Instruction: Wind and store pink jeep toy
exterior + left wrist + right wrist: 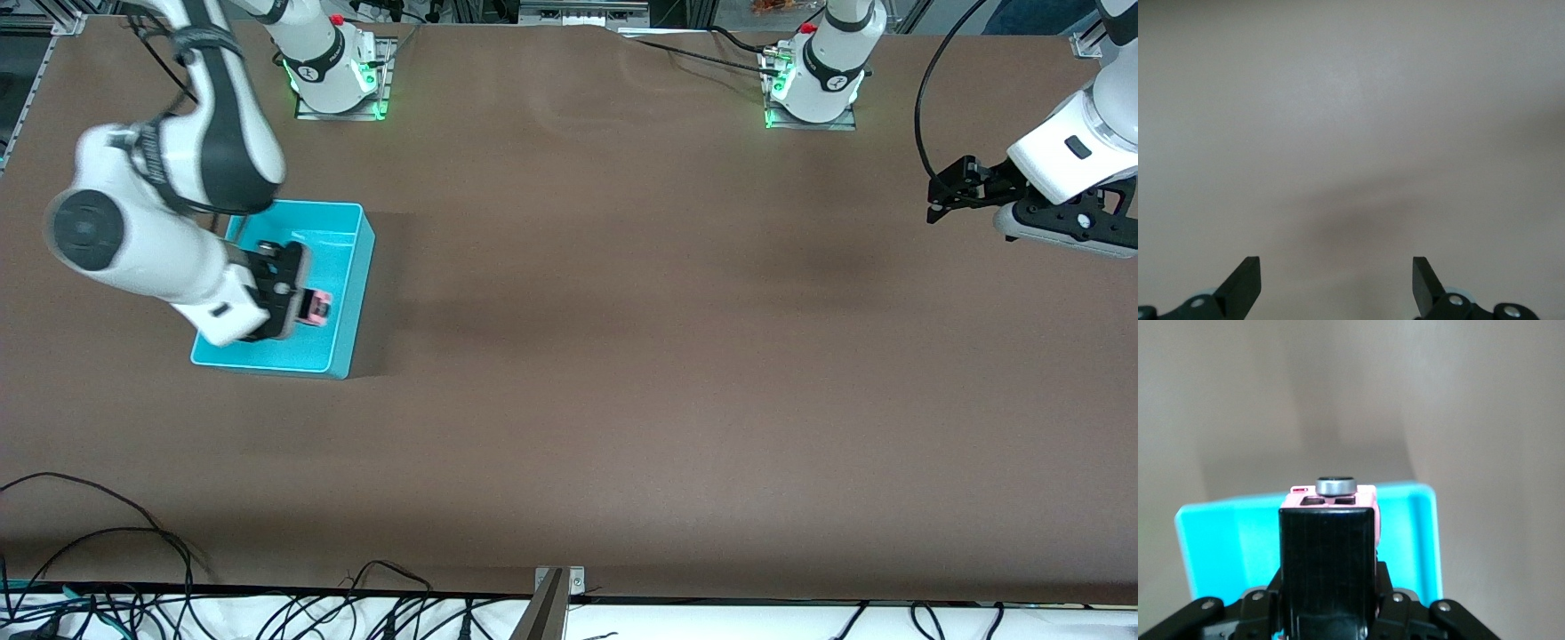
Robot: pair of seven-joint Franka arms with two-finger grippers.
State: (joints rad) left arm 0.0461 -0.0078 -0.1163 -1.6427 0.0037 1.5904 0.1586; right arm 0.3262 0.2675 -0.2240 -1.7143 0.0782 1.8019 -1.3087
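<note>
From the high front camera, the right gripper [307, 305] hangs over the turquoise bin [348, 293] at the right arm's end of the brown table [622, 356], its fingers clamped on the pink jeep [316, 307], which is held in the air, higher than the bin's walls. The bin sits just in front of the right arm's base, a little nearer the camera. At the table's other end the left gripper [938, 197] waits in the air over bare tabletop, well apart from the bin, its black fingers spread wide and holding nothing. Loose black cables [133, 569] trail along the table edge nearest the camera. The left wrist camera shows only the two dark fingertips [1245, 283] of the left gripper [1337, 283] standing far apart over plain table [1351, 120], with a soft shadow between them. The right wrist camera looks along the right gripper [1329, 520] at the jeep [1368, 501] pinched between its black fingers [1328, 553], a round silver knob with a dark top at the toy's far end; below it lie the bin's [1225, 540] turquoise floor and rim, framed by brown table [1485, 420].
</note>
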